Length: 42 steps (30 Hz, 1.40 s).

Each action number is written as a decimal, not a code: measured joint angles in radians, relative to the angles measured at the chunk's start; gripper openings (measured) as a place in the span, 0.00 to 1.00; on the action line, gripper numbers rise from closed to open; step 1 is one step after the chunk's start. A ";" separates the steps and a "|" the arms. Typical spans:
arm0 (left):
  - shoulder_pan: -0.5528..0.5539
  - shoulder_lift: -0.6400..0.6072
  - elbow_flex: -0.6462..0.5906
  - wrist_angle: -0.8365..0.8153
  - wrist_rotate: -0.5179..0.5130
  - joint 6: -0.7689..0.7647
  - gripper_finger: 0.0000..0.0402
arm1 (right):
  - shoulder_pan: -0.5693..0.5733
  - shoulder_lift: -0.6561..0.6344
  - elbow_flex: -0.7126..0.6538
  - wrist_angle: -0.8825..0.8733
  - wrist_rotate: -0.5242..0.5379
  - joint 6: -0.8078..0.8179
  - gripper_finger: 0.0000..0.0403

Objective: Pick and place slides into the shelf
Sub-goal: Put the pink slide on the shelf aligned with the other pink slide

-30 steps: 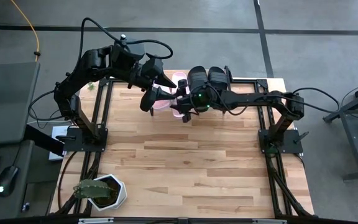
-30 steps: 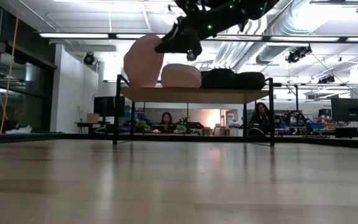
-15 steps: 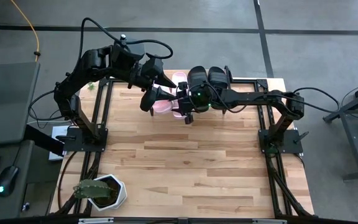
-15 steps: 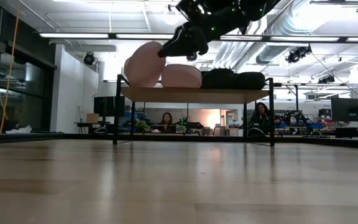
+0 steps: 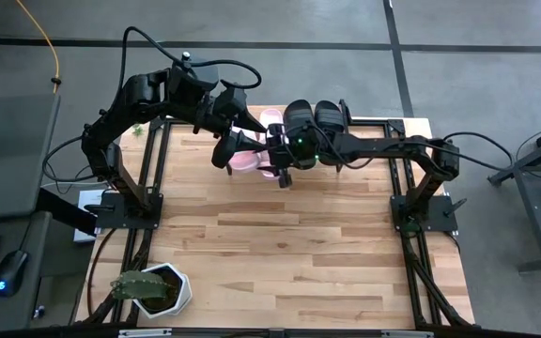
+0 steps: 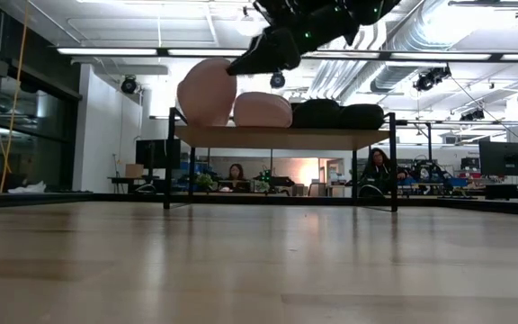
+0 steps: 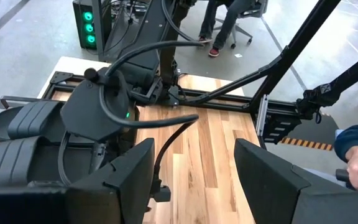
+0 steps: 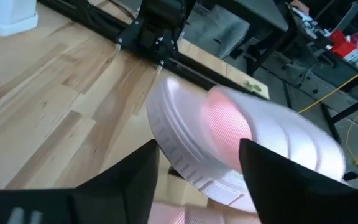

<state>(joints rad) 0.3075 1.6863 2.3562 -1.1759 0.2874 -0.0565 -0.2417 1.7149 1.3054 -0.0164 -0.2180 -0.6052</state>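
Note:
The shelf (image 6: 277, 137) stands at the table's far edge. On its board lie two black slides (image 6: 340, 115) (image 5: 316, 116) and one pale pink slide (image 6: 262, 110), soles down. The second pink slide (image 6: 207, 92) (image 8: 241, 140) stands tilted on its side edge at the board's left end. My right gripper (image 8: 197, 186) is open, its fingers on either side of this slide's near rim. My left gripper (image 7: 194, 168) is open above the shelf's left part, facing the right arm (image 7: 98, 112), with nothing between its fingers. My right gripper comes slanting down from the table's right. One fingertip (image 6: 238, 67) is at the tilted pink slide's upper rim (image 6: 223, 65). I cannot tell whether it touches. The slide rests with its lower edge (image 6: 196, 122) on the shelf's board.
A potted plant in a white pot (image 5: 150, 287) sits at the table's near left corner. Black frame rails (image 5: 411, 211) run along both sides. Bare wooden tabletop (image 5: 289, 244) spreads near the shelf. People sit in the room behind (image 6: 237, 173), and a person's hand (image 7: 356, 155) shows off the table.
The right gripper has shifted slightly above the shelf, and its fingers lie more level than a second ago. The tilted pink slide has rocked: its top dipped toward the lying pink slide half a second ago and now stands a little farther left again.

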 joint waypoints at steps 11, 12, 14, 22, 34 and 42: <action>0.000 0.000 0.000 -0.006 0.035 -0.001 0.53 | 0.000 0.000 0.131 -0.305 0.028 0.004 0.64; 0.000 0.000 0.000 -0.006 0.035 -0.001 0.53 | 0.000 0.000 0.137 -0.330 0.031 0.004 0.64; 0.000 0.000 0.000 -0.006 0.036 -0.001 0.53 | 0.000 0.000 0.141 -0.332 0.031 0.004 0.64; 0.000 0.000 0.000 -0.007 0.036 -0.001 0.53 | 0.005 0.000 0.139 -0.297 -0.021 0.004 0.64; 0.000 0.000 0.000 -0.005 0.035 -0.001 0.53 | 0.035 0.070 0.148 -0.231 -0.044 0.056 0.44; 0.000 0.000 0.000 -0.007 0.035 0.000 0.53 | 0.035 0.075 0.168 -0.215 -0.081 0.072 0.25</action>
<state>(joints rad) 0.3073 1.6863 2.3559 -1.1831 0.3225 -0.0570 -0.2070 1.7897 1.4730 -0.2316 -0.2994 -0.5332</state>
